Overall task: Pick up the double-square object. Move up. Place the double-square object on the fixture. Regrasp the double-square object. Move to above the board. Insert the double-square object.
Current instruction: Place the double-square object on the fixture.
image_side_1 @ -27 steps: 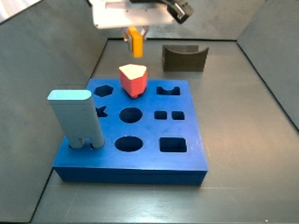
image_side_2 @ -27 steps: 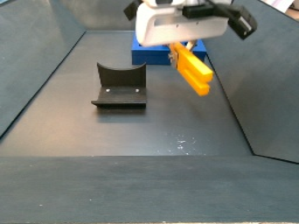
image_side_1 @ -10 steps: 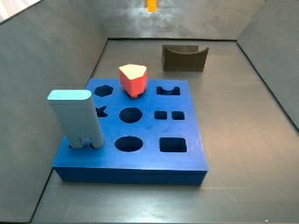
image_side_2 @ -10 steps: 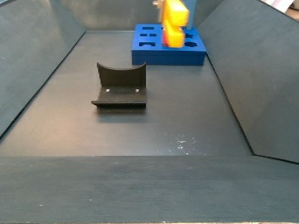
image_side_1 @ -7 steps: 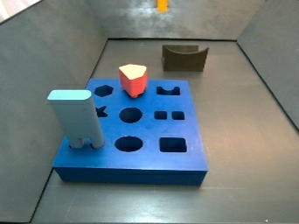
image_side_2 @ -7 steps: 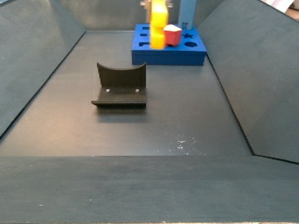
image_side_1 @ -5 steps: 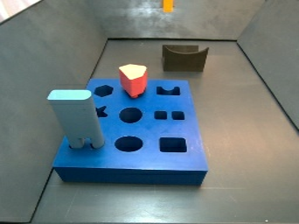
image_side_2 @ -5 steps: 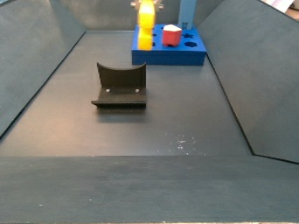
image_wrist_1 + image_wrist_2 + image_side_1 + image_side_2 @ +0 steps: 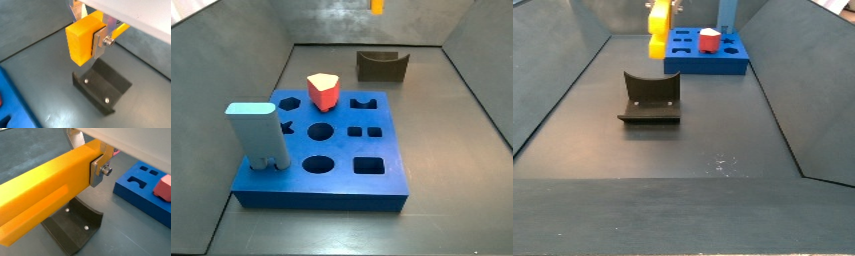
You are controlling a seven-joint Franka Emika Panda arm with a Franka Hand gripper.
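Fixture [image 9: 101,91] lies directly beneath the gripper [image 9: 101,34], whose jaws are clamped on the double-square object [image 9: 50,201]. High above the fixture in a side view [image 9: 651,97], the yellow block [image 9: 657,30] hangs level, its long axis roughly horizontal, well clear of the U-notch.

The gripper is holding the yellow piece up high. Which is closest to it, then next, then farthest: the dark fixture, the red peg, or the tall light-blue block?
Judged from a side view; the gripper itself shows clearly only in the wrist views, clamped on the double-square object.
1. The fixture, almost under the held piece.
2. The red peg, at the board's far edge.
3. The tall light-blue block, at the board's near corner.
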